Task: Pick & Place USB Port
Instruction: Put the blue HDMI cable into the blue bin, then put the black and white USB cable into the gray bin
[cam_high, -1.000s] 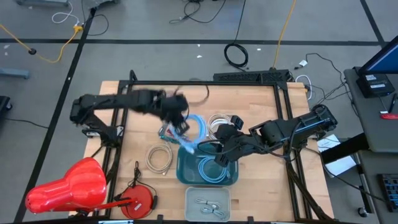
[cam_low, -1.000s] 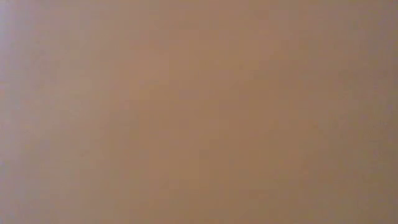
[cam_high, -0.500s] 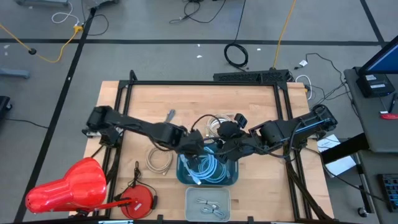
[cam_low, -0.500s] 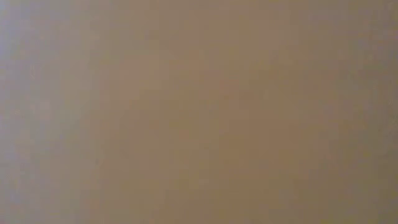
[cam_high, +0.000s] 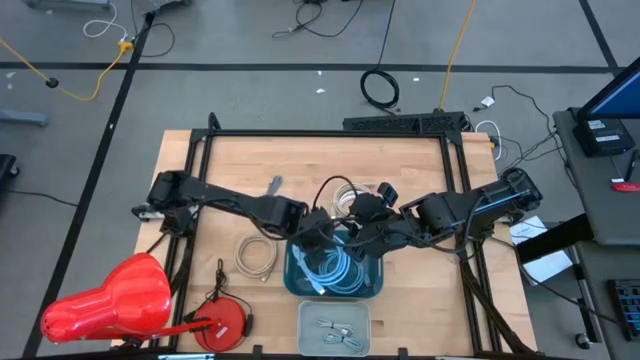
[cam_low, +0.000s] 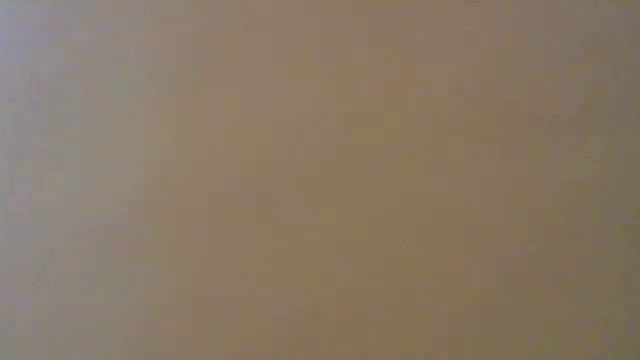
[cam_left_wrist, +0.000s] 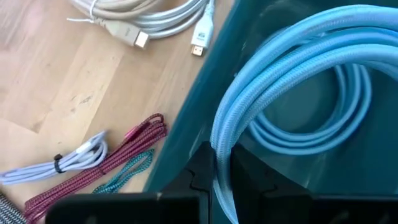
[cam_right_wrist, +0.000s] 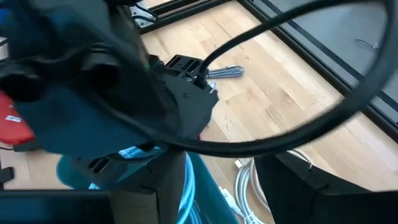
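A light blue braided cable (cam_high: 335, 265) lies coiled in the teal bin (cam_high: 290, 285) near the table's middle. My left gripper (cam_high: 318, 240) reaches in from the left over the bin's far-left corner and is shut on this cable (cam_left_wrist: 298, 56). My right gripper (cam_high: 352, 232) comes from the right to the bin's far edge, close to the left one. It is open (cam_right_wrist: 217, 186), and the left arm's wrist (cam_right_wrist: 93, 87) fills most of its view. The low view shows only a flat tan blur. My left gripper pinches the coil's loops between its two fingers at a bend of the blue cable (cam_left_wrist: 219, 149). The fingers come from above, slanting toward the bin. The rest of the coil curves away from them and lies inside the bin (cam_left_wrist: 205, 93).
A white cable coil (cam_high: 255, 255) lies left of the bin and more white cables (cam_high: 352, 195) beyond it. Near the front edge are a grey tray (cam_high: 306, 312) with small cables, a red reel (cam_high: 225, 320) and a big red object (cam_high: 110, 300). A black cable (cam_right_wrist: 298, 118) loops past the right gripper.
My left gripper, holding the blue cable, moved right, down and toward the table's near edge, from above the table beyond the bin to the bin's far-left corner. The cable hung from it raised; now its coil lies in the bin.
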